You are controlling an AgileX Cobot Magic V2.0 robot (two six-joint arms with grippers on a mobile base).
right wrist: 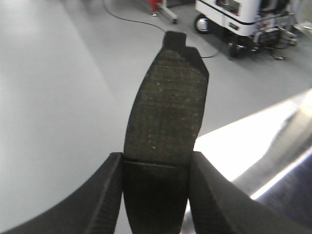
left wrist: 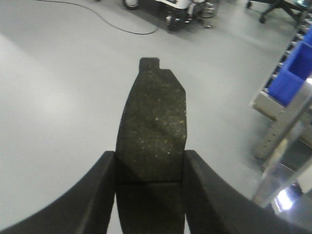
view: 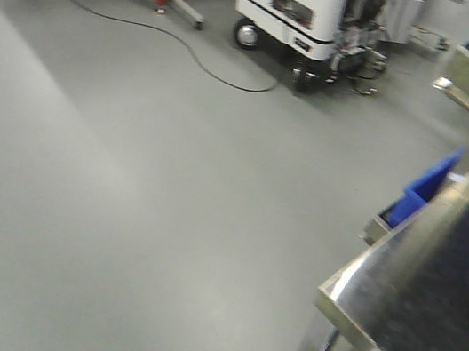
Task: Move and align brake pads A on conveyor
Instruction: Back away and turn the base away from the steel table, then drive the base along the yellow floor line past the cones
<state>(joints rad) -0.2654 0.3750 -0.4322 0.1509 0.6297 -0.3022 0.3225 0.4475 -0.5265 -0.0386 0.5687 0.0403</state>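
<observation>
Only the right gripper and its pad show in the front view, at the right edge; the rest is surroundings: grey floor (view: 120,210), the corner of a steel tabletop (view: 414,287) at right, a blue bin (view: 425,194) beyond it, a white wheeled cart (view: 307,12) far off. Conveyor not in view. No pads lying loose.

Left wrist view: left gripper (left wrist: 149,156) clamped on the left pad (left wrist: 153,117), fingers pressing its two long edges at the near end. The long axis runs straight out from the jaws, notched tab at the far tip. Only floor lies beneath it, and a rack of blue bins (left wrist: 292,73) stands off to the right.

Right wrist view: right gripper (right wrist: 156,158) likewise closed on the right pad (right wrist: 168,102). Same hold, same axis, tab forward. The tabletop's bright edge sits below and right of the pad.

Judgement: both pads are in the air and not yet on the belt. Which way the belt lies cannot be told. The table lies to the right of both tools, and the right arm looks nearer to it. Each pad lies in line with its wrist, so wrist turn should set how it lies.
</observation>
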